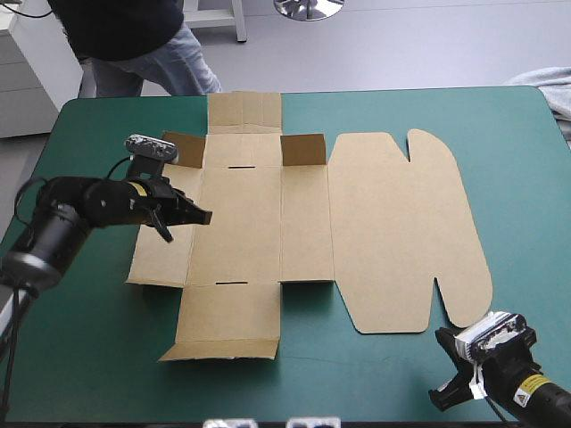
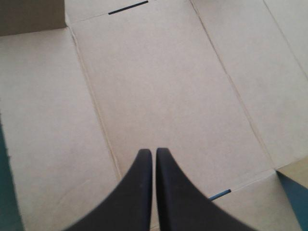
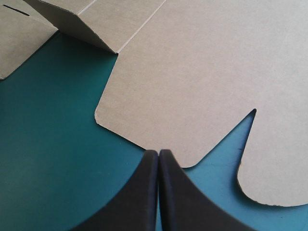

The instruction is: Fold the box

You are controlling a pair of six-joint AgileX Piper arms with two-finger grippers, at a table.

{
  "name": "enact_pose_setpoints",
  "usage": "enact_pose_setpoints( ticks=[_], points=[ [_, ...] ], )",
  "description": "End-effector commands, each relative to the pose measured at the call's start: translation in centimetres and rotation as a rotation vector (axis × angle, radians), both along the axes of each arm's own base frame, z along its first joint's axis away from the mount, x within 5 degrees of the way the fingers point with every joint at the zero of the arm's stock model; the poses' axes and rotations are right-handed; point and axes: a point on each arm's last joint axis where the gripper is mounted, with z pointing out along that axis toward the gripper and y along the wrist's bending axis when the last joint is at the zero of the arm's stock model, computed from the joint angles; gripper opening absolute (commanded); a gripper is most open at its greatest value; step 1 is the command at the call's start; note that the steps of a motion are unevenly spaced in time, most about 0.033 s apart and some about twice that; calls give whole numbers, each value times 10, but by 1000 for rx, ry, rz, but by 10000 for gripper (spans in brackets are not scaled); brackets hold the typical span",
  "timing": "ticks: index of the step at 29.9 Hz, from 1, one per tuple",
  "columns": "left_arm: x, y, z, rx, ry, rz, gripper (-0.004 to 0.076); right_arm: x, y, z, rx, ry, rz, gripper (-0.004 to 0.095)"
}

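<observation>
Flat brown cardboard box (image 1: 268,223) stretches left-right, lid toward the worktop's (image 1: 107,357) right edge; left tool (image 1: 203,217) above it, right tool (image 3: 158,153) beside, both pressed together.

Worktop (image 1: 89,357) spread with a teal-green cover, smooth and flat, reaching from the near edge to a far edge with rounded corners. Faint sheen across the far half, darker toward the near left. At the far right corner, a pale grey cloth (image 1: 546,87), rumpled, resting just beyond the cover's edge and trailing off past the worktop's right side. Too small to tell its kind. Same teal-green in both wrist views, with soft shadows.
</observation>
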Motion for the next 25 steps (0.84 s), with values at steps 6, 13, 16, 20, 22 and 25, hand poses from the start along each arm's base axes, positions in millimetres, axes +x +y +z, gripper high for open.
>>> enact_pose_setpoints(
  ticks=[6,13,16,20,22,25],
  points=[
    [24,96,-8,-310,216,-12,13,4,1,12,28,-70,-11,-13],
    [24,147,-11,-284,160,155,113,4,0,12,27,-70,-11,-13],
    [26,157,-15,-291,156,198,274,4,0,12,27,-70,-11,-13],
    [32,162,-29,-319,230,204,508,4,0,12,27,-70,-11,-13],
    [36,163,-42,-340,305,181,540,4,0,12,27,-70,-11,-13],
    [46,167,-64,-375,390,165,530,4,0,12,27,-70,-11,-13]
  ],
)
